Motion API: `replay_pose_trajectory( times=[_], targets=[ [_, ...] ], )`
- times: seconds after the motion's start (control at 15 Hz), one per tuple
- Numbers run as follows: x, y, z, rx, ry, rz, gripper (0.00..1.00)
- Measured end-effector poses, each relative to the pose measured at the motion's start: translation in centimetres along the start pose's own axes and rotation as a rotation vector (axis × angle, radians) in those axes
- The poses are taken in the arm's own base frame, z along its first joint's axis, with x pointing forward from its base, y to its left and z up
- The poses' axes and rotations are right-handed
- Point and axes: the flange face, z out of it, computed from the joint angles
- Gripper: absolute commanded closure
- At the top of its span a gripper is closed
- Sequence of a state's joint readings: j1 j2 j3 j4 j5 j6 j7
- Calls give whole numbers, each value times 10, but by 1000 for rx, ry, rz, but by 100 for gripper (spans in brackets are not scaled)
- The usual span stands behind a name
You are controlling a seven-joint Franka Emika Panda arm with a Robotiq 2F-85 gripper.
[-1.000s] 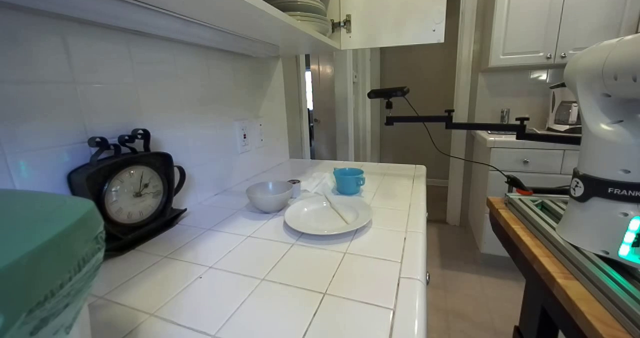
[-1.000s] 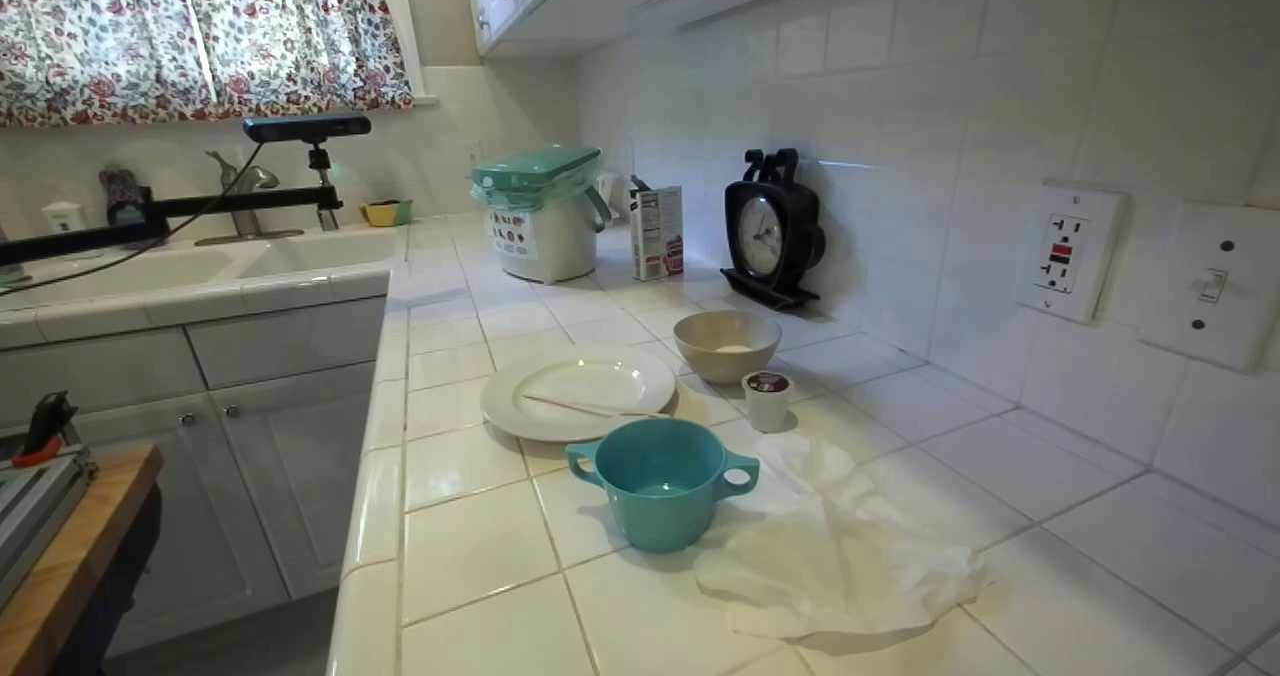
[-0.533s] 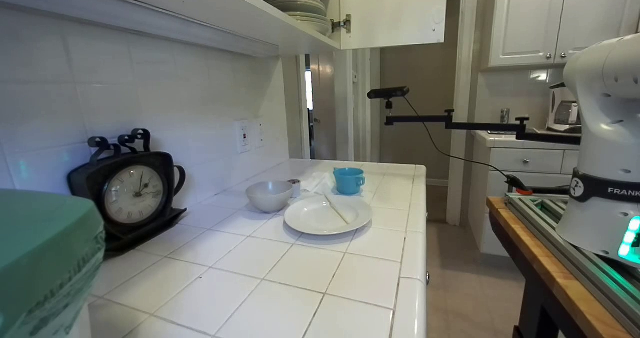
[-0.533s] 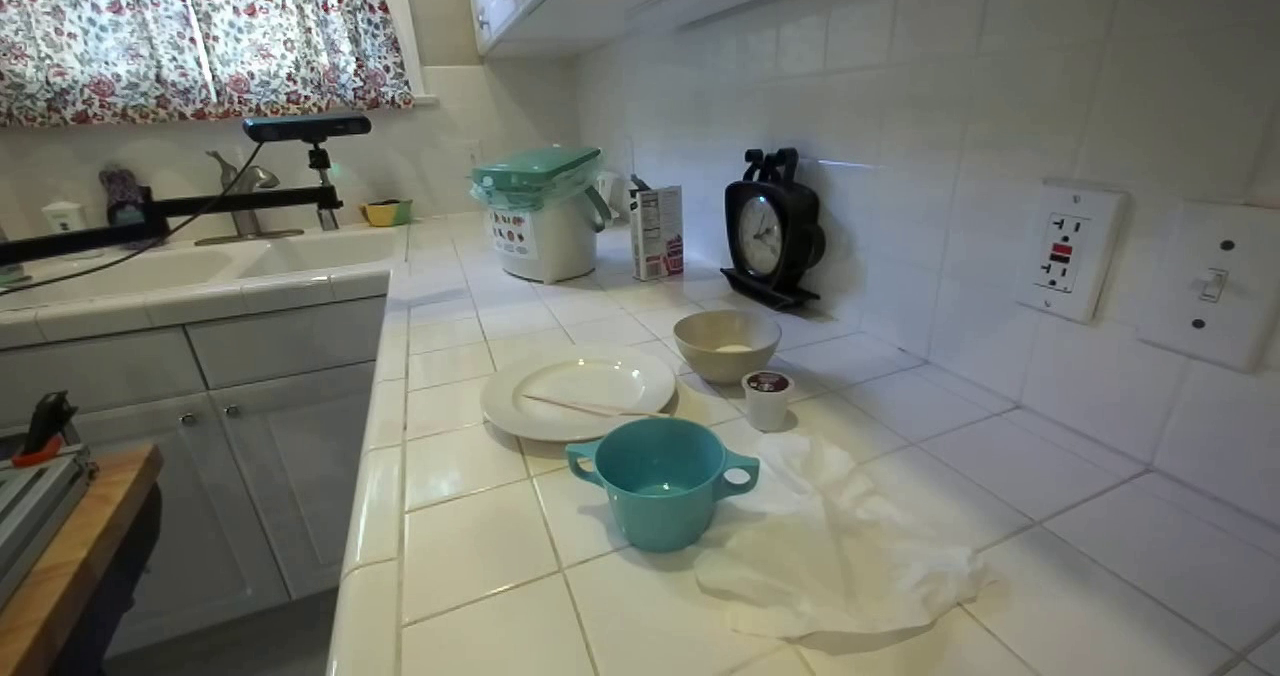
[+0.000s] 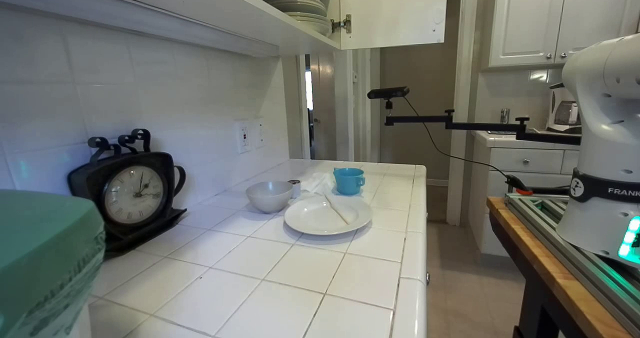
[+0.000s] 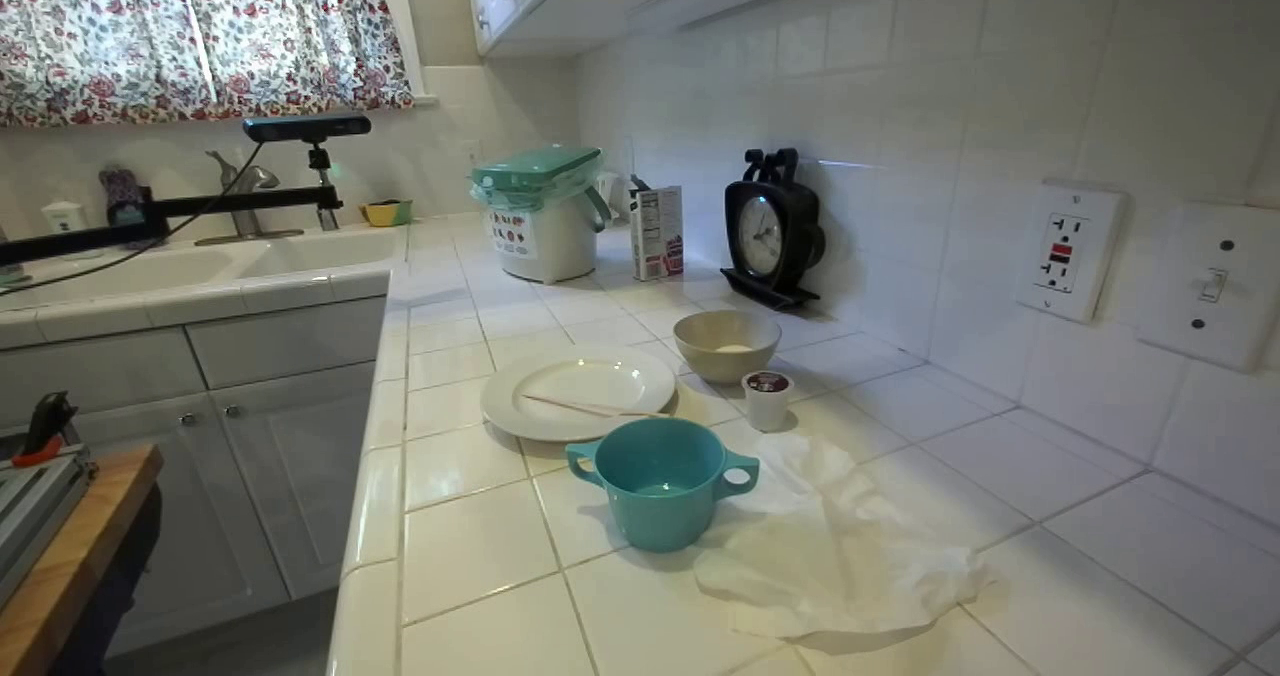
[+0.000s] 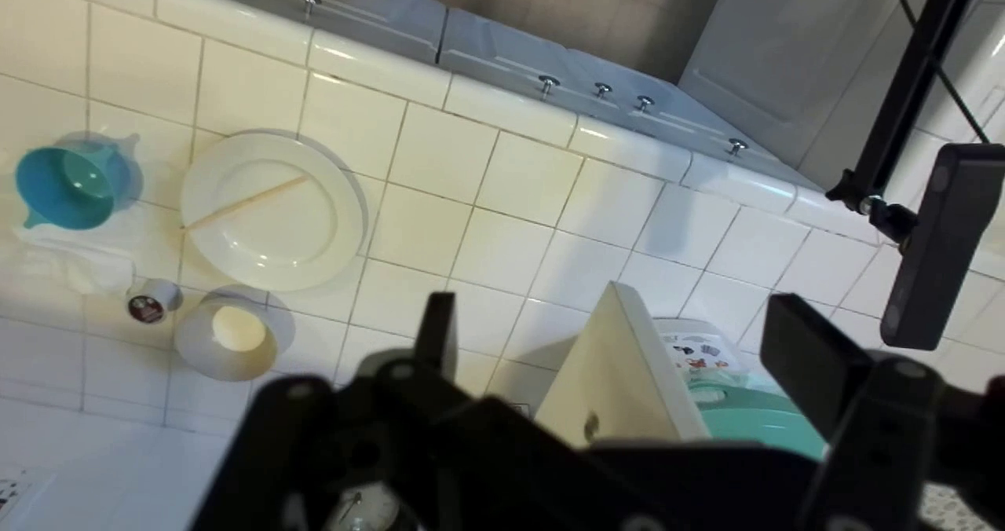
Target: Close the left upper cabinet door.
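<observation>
Door [image 7: 616, 382] unclosed toward five o'clock in wrist view, claw [image 7: 616, 323] spread, contact unclear; likely lining-up step, inward push wanted next.

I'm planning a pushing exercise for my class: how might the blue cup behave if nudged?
The blue cup would probably slide rather than roll, as it stands upright on glossy tiles. A push on a protruding handle may twist it. Its round, undented shape suggests it's stiff.
</observation>
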State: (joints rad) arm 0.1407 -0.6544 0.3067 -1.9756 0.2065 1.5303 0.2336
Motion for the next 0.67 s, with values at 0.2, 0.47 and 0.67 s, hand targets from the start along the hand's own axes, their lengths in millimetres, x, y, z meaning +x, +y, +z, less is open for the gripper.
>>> replay_pose_trajectory(
  times=[0.2, 0.47, 0.67],
  targets=[
    [1, -16, 1, 11, 28, -40, 0],
    [2, -25, 0, 6, 60, -70, 0],
    [3, -23, -1, -23, 73, -75, 0]
  ],
)
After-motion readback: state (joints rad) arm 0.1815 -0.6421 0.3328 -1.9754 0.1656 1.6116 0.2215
